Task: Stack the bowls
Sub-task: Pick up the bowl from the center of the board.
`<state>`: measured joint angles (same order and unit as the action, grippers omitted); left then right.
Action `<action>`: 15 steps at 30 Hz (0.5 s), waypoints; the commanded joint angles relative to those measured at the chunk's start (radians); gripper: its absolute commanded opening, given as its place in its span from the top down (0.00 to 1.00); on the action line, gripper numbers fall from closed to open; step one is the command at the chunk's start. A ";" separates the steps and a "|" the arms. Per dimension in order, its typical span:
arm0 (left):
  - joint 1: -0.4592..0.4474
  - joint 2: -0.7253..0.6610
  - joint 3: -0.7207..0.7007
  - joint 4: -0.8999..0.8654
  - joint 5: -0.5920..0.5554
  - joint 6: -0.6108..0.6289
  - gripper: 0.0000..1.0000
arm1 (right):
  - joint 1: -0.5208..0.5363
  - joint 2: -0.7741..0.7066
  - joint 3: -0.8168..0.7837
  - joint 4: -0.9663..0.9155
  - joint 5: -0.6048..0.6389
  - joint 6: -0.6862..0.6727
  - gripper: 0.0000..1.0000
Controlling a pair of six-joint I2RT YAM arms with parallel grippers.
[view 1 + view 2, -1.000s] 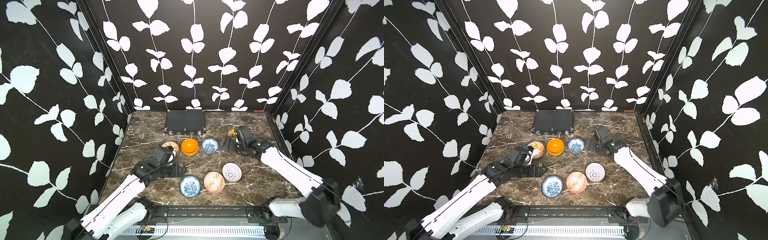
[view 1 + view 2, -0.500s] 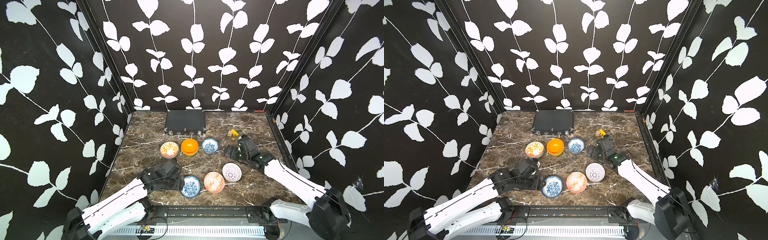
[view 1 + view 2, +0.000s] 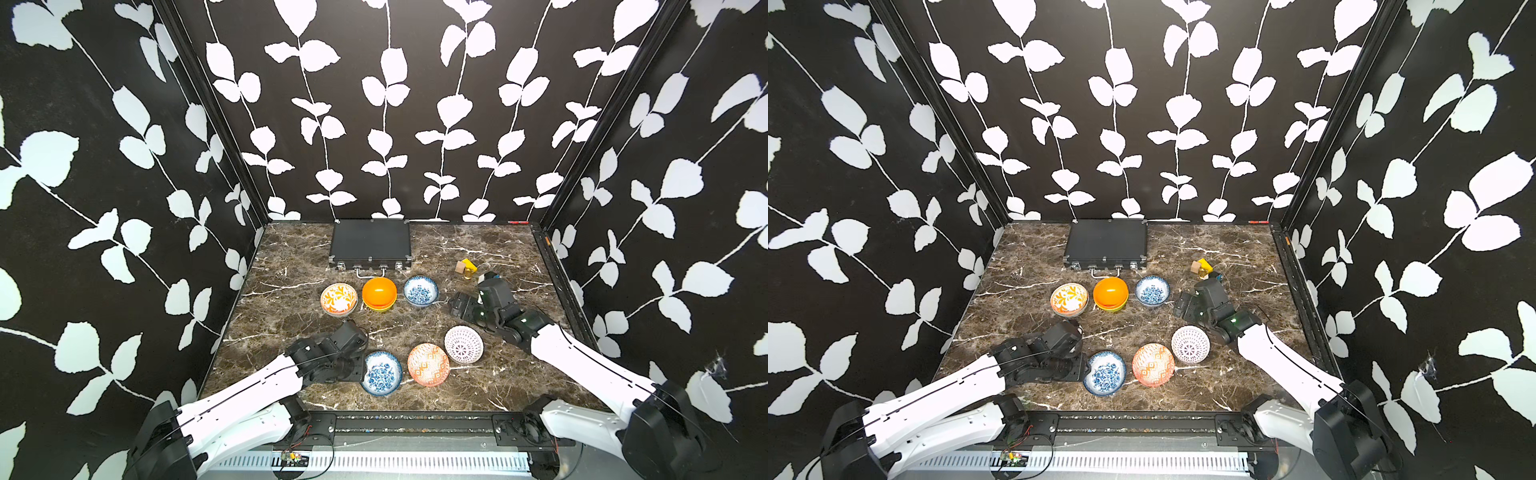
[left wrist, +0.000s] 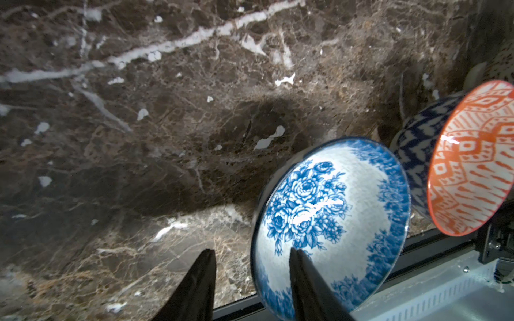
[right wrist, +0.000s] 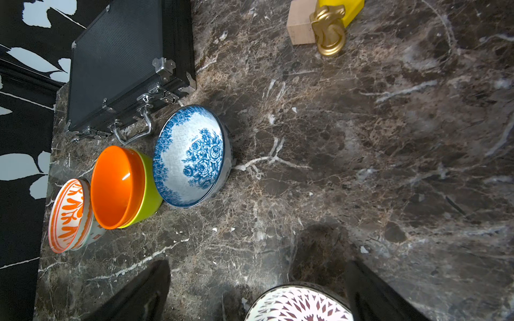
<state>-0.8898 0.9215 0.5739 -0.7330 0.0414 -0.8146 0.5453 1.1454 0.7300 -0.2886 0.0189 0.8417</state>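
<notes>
Straddling the rim of front blue-floral bowl (image 4: 328,211) with left gripper (image 4: 250,250): one finger inside, one outside, not clamped. Bowl sits on marble table (image 3: 291,291), just beside orange-geometric bowl (image 3: 428,364). Right gripper (image 5: 258,262) spread wide, empty, purple-dotted bowl (image 5: 300,305) just beside it.

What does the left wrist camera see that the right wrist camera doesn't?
Only the left wrist view: the front blue-flower bowl, the left hand straddling its rim, and the orange-diamond bowl. Only the right wrist view: the black case, the orange bowl nested in the yellow bowl, the orange-leaf bowl, the tan block. Both: the brown marble table.
</notes>
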 commanded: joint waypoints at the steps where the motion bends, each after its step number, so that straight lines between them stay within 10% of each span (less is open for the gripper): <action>1: -0.005 0.020 -0.026 0.059 0.022 -0.013 0.56 | 0.006 -0.015 -0.012 0.030 0.013 0.000 0.01; 15: -0.005 0.069 -0.039 0.090 0.022 -0.001 0.68 | 0.005 -0.016 -0.018 0.034 0.020 0.008 0.01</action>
<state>-0.8898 0.9794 0.5468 -0.6582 0.0635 -0.8223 0.5453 1.1450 0.7235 -0.2798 0.0223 0.8425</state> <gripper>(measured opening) 0.330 0.991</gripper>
